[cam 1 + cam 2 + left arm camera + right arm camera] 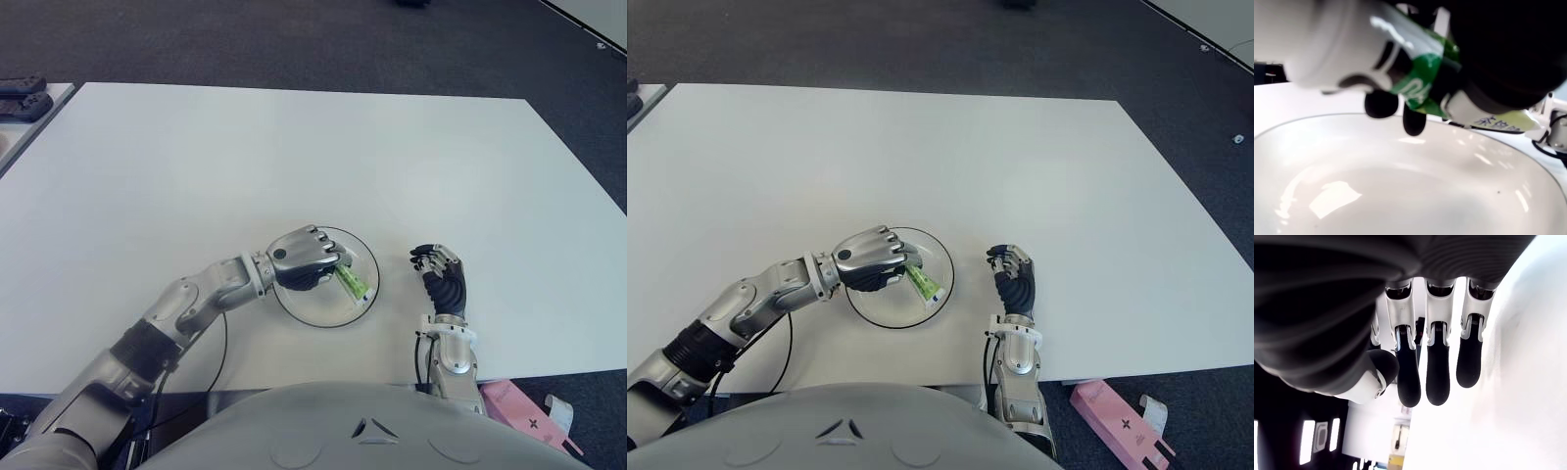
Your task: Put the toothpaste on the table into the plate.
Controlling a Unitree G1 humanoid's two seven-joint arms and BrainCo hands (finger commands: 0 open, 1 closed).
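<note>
**Left hand holds toothpaste over the plate**

Seen from the robot's head, a white table (294, 157) fills the view. Near its front edge sits a round white plate (358, 257). The left hand (304, 259) hangs above the plate's 9 o'clock side, fingers clamped around a green toothpaste tube (352, 284), which juts from the fist toward 4 o'clock over the plate's interior. The wrist camera shows the tube clear of the glossy dish below, so it appears positioned for release rather than set down. The right hand (441, 277) shows at the plate's 3 o'clock, apart from it, its fingers loosely curled and holding nothing, seemingly kept out of the way.
</note>
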